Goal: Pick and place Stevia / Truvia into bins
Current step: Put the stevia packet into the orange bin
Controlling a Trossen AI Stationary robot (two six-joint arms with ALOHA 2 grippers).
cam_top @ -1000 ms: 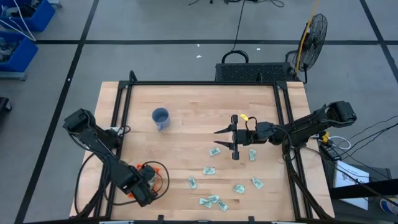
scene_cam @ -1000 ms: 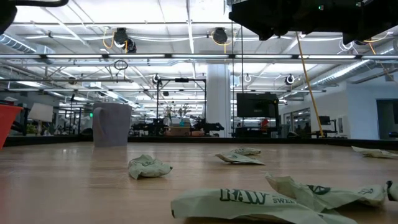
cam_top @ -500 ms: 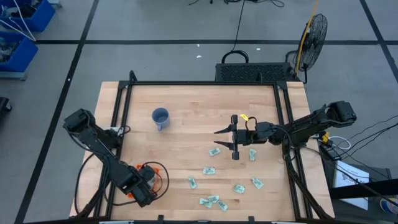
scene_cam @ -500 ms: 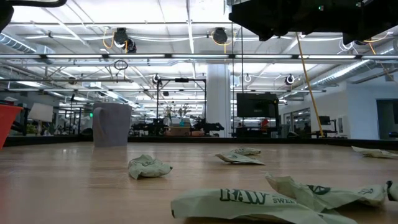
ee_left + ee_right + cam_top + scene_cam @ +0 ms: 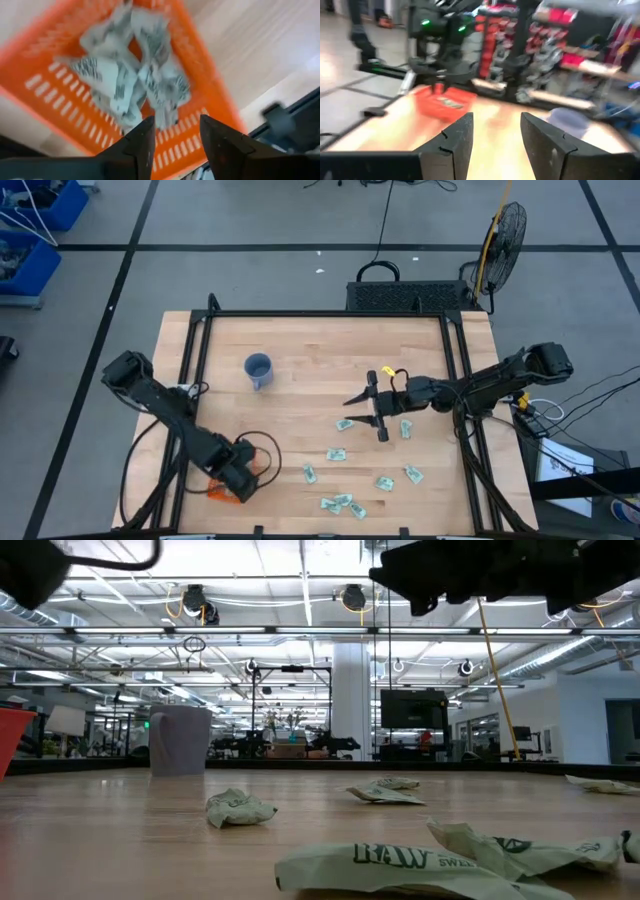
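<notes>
The left gripper (image 5: 175, 145), jaws parted and empty, is held over the orange basket (image 5: 60, 95), largely hidden beneath it from above. Blurred sachets (image 5: 135, 80) are heaped inside. The right gripper (image 5: 365, 408) is poised open mid-surface over scattered sachets, holding nothing.

In the high view the left arm covered most of the orange basket (image 5: 222, 485), leaving only slivers of rim at the table's near left corner, and nothing inside it could be seen from above. The left wrist view showed sachets in the basket (image 5: 135, 80) as a smeared heap whose print and number could not be told, with part of the basket cut off by the frame. The low view caught only an edge of the basket (image 5: 12, 735) at far left. In the right wrist view the blue cup (image 5: 570, 120) was a blurred shape.
</notes>
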